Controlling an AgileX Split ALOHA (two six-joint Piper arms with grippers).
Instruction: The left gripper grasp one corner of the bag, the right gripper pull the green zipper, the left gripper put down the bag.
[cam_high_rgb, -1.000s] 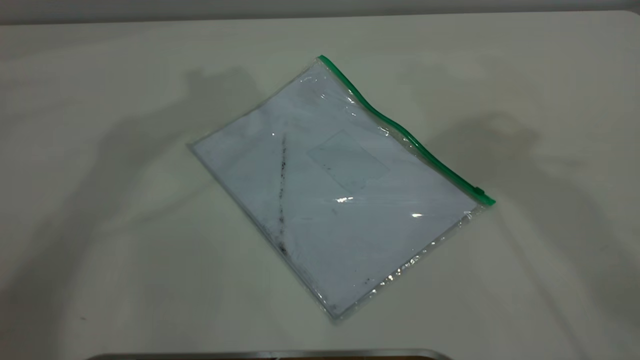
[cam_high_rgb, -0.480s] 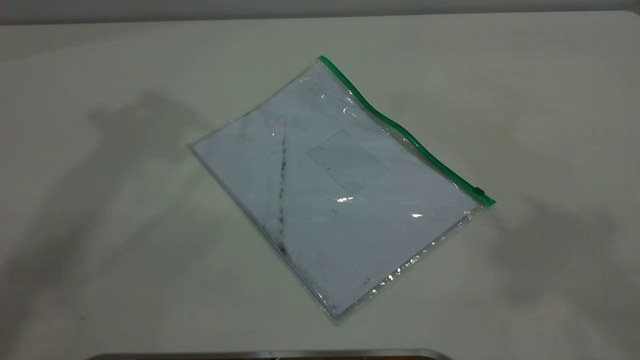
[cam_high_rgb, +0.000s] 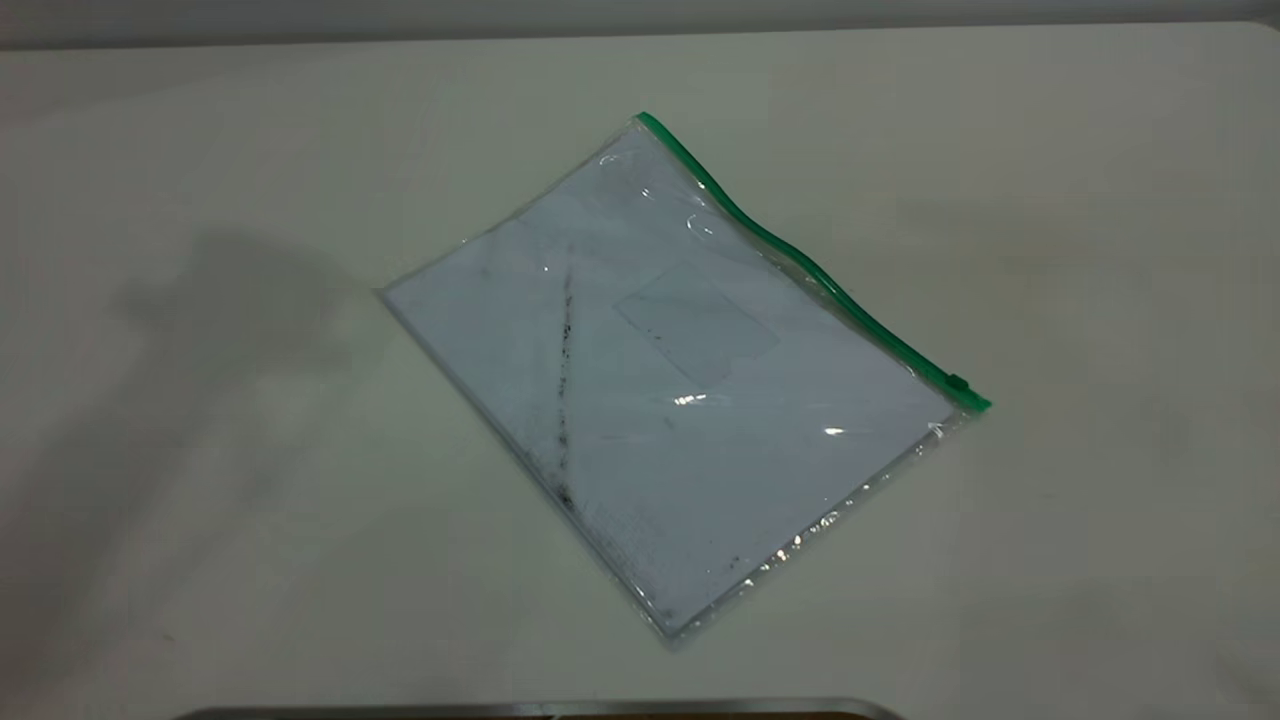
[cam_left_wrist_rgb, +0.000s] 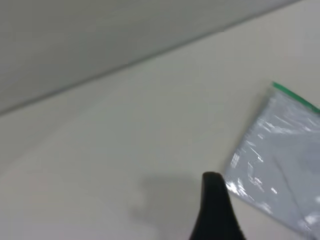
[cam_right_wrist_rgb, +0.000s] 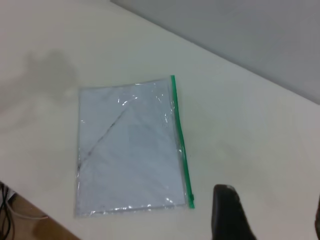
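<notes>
Bag (cam_high_rgb: 672, 385) lies flat on the pale desk (cam_high_rgb: 1100, 250), near the middle, in the exterior view from above; neither of my claws shows in this view, only a soft shadow on the desk at the picture's left. It is a clear rectangular pouch with a white sheet inside, turned on a diagonal. Its long axis runs from the far corner near the top middle of the picture down toward the lower right. The green zipper (cam_high_rgb: 810, 262) follows the long edge on the picture's right, and its small slider tab (cam_high_rgb: 958, 382) sits at the nearer, right-hand end of that strip, so the slider lies toward my right arm. The far corner of the bag (cam_high_rgb: 640, 118), where the green strip ends, is bare and lifts slightly off the desk. In the left wrist view, one dark finger of my left claw (cam_left_wrist_rgb: 215, 207) stands in the foreground; I cannot tell how wide this claw is set. The bag lies just beyond it, apart from the finger, with the green strip end farther off. I judge the left claw is rising away from the bag. In the right wrist view, the whole bag lies ahead of my right claw (cam_right_wrist_rgb: 272, 215), whose two dark fingers stand wide apart and hold nothing. The slider end of the green strip is the part of the bag nearest this claw, and the strip runs straight away from it.
</notes>
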